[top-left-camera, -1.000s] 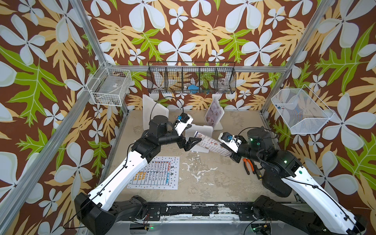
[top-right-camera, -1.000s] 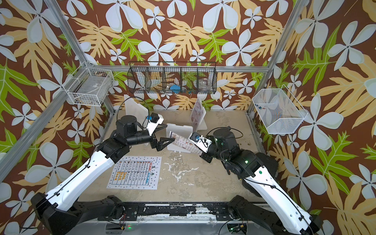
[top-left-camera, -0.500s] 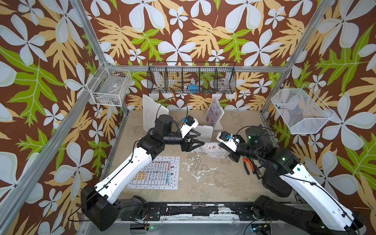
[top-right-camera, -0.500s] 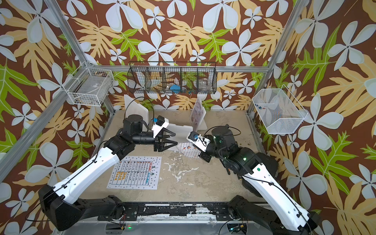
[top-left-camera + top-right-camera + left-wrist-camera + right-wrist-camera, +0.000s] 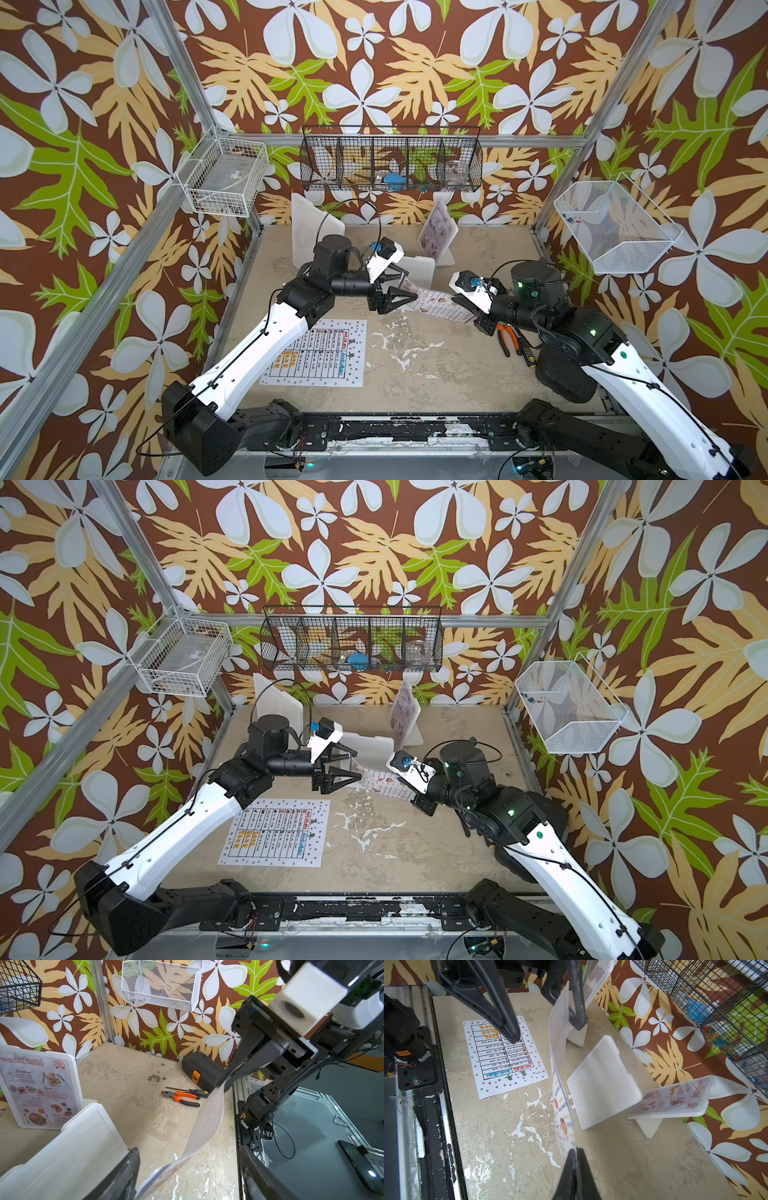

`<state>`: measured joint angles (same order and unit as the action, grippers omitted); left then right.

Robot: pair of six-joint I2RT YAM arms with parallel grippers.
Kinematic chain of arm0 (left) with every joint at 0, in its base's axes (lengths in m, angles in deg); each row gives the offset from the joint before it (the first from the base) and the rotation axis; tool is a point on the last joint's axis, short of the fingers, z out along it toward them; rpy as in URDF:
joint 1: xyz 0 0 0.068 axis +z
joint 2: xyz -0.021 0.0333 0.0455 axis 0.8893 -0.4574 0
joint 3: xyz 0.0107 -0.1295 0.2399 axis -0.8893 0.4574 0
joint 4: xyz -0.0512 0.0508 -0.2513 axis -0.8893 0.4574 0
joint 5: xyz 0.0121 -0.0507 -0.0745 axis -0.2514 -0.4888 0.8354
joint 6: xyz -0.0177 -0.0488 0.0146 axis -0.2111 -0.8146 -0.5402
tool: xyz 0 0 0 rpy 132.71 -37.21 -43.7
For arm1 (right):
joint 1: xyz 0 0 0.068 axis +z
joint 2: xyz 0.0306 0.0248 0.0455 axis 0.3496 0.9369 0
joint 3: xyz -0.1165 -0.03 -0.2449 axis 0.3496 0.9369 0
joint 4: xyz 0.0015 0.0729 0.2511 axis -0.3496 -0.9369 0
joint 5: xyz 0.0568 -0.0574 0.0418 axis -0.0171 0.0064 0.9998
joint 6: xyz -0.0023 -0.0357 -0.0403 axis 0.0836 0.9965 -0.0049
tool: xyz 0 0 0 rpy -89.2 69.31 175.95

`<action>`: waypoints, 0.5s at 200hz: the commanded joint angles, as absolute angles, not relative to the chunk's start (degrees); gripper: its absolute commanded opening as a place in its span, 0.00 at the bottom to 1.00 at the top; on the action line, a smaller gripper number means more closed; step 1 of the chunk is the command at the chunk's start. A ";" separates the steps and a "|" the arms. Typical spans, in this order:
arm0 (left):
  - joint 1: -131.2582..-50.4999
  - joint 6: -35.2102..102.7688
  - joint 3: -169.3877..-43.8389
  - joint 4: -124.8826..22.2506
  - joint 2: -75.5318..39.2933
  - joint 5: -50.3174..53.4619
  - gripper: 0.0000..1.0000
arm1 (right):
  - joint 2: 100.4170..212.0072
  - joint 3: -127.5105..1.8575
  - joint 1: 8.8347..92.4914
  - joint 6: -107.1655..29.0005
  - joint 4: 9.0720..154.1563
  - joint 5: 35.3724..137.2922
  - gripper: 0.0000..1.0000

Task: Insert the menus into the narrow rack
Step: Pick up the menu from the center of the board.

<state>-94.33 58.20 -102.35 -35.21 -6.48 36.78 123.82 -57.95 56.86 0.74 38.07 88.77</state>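
You are watching a sheet being passed between the arms in mid-air. Your right gripper (image 5: 574, 1154) is pinching, jaws together, one short end of the glossy dark-edged menu sheet (image 5: 434, 301), which is printed with small food pictures. The sheet is standing on edge above the beige table (image 5: 415, 374), not lying on it, and is bowing in a shallow S. Its long axis is running from the right gripper across to your left gripper (image 5: 405, 286), so the free end is pointing at the left arm, the arm nearer to it. The left jaws are standing apart with that free end passing between them; whether either finger is touching the sheet I cannot tell. The empty white plastic frame rack (image 5: 419, 270) is leaning just beyond the left gripper, close beside the free end. In my judgement the coming move is hanging on this: the left jaws closing on that end, then steering it round into the rack right behind them. The pinkish "SPECIAL MENU" sheet (image 5: 39, 1088) is sitting in its own upright white holder near the back wall. The large white dotted-border sheet (image 5: 320, 353) is lying flat beside the left forearm.
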 commanded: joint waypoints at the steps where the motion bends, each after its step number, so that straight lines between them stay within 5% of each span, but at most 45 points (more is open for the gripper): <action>1: -94.33 58.60 -102.37 -34.87 -6.32 38.15 0.78 | 123.59 -58.73 56.93 0.08 36.92 91.08 0.00; 45: -94.33 58.47 -102.48 -35.03 -6.44 37.98 0.83 | 124.39 -60.60 56.93 0.27 34.73 96.36 0.00; 75: -94.33 58.64 -102.42 -35.18 -6.23 36.76 0.99 | 123.82 -60.96 56.93 0.36 34.00 98.41 0.00; 100: -94.33 58.58 -102.44 -35.23 -6.14 37.49 1.00 | 123.38 -60.96 56.93 0.27 33.82 98.16 0.00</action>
<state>-94.33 58.24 -102.35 -35.21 -6.46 37.02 123.73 -60.68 56.86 0.78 34.67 96.79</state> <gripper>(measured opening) 0.998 0.062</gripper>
